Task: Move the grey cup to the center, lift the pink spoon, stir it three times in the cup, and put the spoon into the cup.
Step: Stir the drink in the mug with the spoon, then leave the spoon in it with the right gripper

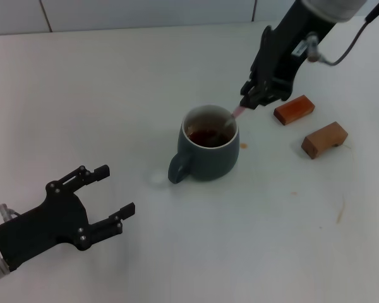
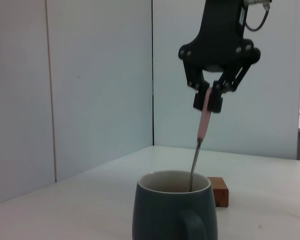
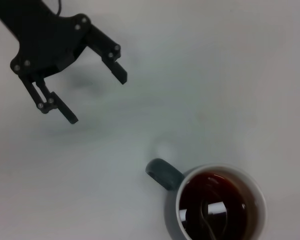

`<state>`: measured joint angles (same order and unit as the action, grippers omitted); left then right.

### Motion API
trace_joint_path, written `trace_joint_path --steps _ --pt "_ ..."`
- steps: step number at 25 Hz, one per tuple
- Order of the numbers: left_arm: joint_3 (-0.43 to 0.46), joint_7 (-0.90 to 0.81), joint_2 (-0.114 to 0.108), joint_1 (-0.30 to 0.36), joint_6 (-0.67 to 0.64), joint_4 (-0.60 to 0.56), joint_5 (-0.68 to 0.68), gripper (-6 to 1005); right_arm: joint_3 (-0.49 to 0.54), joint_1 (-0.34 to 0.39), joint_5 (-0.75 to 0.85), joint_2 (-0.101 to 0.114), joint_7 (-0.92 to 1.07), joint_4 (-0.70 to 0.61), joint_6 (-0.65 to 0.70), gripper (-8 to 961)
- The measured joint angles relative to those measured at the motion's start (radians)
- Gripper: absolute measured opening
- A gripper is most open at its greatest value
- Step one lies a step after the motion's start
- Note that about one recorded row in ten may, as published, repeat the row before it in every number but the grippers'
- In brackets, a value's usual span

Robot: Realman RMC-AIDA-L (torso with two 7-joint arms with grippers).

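Note:
The grey cup (image 1: 206, 151) stands mid-table with dark brown liquid inside, its handle pointing toward the front left. It also appears in the left wrist view (image 2: 172, 207) and the right wrist view (image 3: 215, 207). The pink spoon (image 1: 235, 115) leans steeply, its metal bowl dipped in the liquid. My right gripper (image 1: 251, 99) is shut on the spoon's pink handle (image 2: 205, 120) just above the cup's far right rim. My left gripper (image 1: 117, 191) rests open at the front left, well apart from the cup; its fingers (image 3: 117, 70) hold nothing.
Two brown wooden blocks lie to the right of the cup, one (image 1: 294, 109) farther back, one (image 1: 324, 139) nearer. A small brown drip (image 1: 244, 146) marks the table beside the cup. A wall runs along the table's far edge.

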<state>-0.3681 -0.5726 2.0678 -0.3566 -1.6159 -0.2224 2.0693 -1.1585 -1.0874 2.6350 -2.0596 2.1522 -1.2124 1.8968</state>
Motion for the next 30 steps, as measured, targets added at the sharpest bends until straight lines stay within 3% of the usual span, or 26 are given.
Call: trace_joint_path --steps 7,16,30 --pt "0.000 -0.003 0.000 -0.001 0.004 0.000 0.000 813 -0.073 -0.020 0.019 -0.013 -0.002 0.090 -0.076 119" --pt "0.000 -0.003 0.000 0.000 0.004 0.002 0.000 813 -0.075 -0.027 0.043 -0.016 0.007 0.097 -0.131 119" --pt "0.000 -0.003 0.000 0.002 0.002 0.001 0.000 813 -0.077 -0.056 0.022 -0.017 0.012 0.095 -0.099 120"
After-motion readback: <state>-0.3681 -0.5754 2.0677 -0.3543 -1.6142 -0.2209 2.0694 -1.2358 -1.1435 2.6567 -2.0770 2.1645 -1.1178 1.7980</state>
